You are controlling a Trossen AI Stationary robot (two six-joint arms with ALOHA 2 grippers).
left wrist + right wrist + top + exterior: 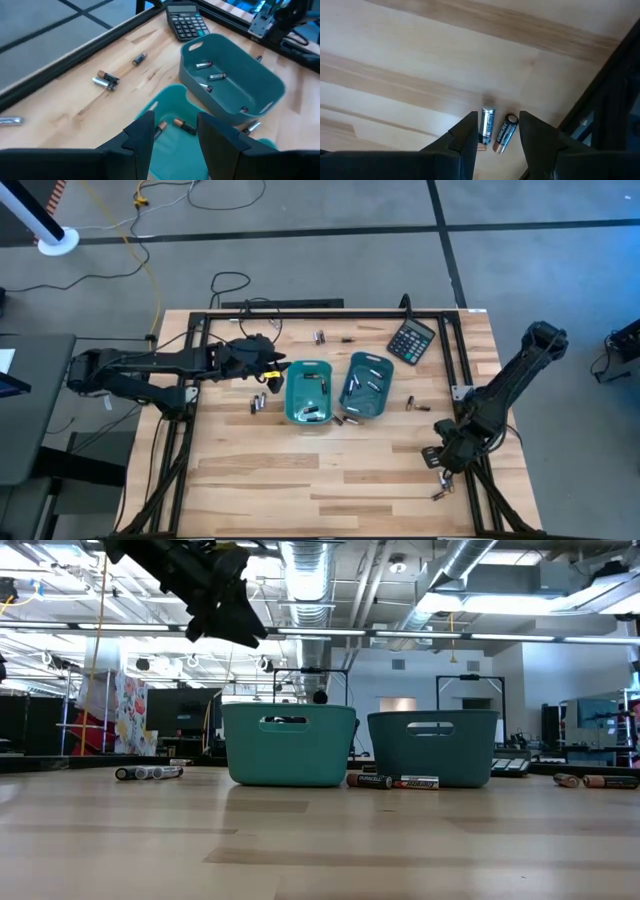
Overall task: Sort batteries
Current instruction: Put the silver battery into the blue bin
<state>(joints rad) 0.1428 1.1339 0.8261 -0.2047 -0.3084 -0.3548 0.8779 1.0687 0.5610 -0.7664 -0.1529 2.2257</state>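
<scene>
Jaws of the left gripper (174,131) stand partly open and empty over the left tray (308,392), which holds batteries (185,126). We see the right gripper (496,134) just as parted, straddling two batteries (488,122) on the tabletop (300,480) well to the right of that tray, gripping neither. More batteries lie in the right tray (367,387) and loose around both. A calculator (411,341) sits beyond. Both arms reach inward, the right bent low.
</scene>
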